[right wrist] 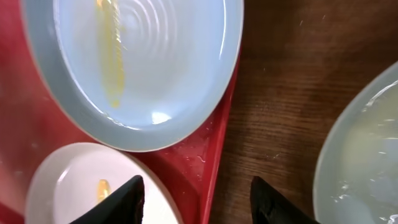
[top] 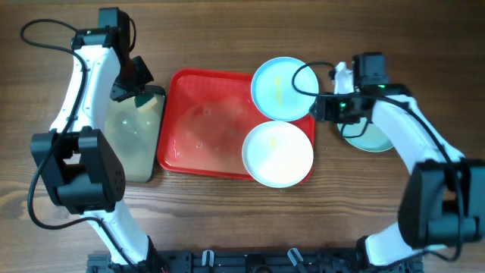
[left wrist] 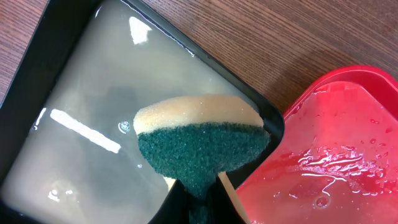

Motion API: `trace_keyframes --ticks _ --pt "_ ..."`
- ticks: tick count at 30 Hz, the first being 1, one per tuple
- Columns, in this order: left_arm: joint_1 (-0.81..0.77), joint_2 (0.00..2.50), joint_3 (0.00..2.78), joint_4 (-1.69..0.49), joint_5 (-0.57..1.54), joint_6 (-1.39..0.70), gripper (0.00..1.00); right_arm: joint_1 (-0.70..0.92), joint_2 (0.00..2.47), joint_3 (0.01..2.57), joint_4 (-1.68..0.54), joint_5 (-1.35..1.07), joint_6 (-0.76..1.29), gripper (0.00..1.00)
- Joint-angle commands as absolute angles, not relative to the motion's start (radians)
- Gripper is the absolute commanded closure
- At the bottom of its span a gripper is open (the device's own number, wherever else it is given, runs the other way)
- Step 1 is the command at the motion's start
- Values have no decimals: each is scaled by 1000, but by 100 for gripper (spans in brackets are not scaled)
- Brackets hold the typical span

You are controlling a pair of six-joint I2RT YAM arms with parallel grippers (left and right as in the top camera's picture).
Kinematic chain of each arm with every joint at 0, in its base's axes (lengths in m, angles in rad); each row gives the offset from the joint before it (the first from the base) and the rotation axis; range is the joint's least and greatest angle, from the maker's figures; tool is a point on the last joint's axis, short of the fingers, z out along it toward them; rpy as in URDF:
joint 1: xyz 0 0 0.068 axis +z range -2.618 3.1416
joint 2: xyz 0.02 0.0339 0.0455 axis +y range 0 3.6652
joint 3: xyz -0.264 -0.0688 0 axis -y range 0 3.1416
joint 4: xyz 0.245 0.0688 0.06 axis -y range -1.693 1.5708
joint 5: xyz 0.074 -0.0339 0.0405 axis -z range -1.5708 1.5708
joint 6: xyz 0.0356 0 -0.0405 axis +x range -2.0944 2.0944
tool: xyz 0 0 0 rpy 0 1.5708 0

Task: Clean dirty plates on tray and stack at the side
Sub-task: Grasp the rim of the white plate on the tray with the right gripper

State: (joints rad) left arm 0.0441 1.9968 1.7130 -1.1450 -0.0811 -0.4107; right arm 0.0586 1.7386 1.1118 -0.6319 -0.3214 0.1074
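Note:
The red tray point(top: 198, 125) lies mid-table and is wet. A pale aqua plate point(top: 279, 89) with a yellow streak rests on its far right corner. A white plate point(top: 277, 154) with a yellow smear rests on its near right corner. A third plate point(top: 373, 139) lies on the table to the right, partly under my right arm. My right gripper point(top: 324, 106) is open and empty over the tray's right rim point(right wrist: 219, 155), between the plates. My left gripper point(top: 130, 89) is shut on a green and yellow sponge point(left wrist: 200, 140) above the black tray.
A narrower black tray point(top: 136, 136) holding cloudy water point(left wrist: 93, 130) stands just left of the red tray. Brown wooden table point(top: 364, 212) surrounds everything. Cables run near both arms at the back.

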Motion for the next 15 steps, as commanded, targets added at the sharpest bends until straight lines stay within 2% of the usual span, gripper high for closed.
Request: trace_keyframes --ticks 1,9,15 --pt "43 1971 1726 -1145 -76 -430 96 66 1812 1124 -624 -276 108 51" --pt "43 1971 1726 -1145 -76 -430 96 67 1860 1074 -576 -284 134 75" --pt "43 1971 1726 -1145 -75 -430 96 67 1860 992 -475 -290 160 79"
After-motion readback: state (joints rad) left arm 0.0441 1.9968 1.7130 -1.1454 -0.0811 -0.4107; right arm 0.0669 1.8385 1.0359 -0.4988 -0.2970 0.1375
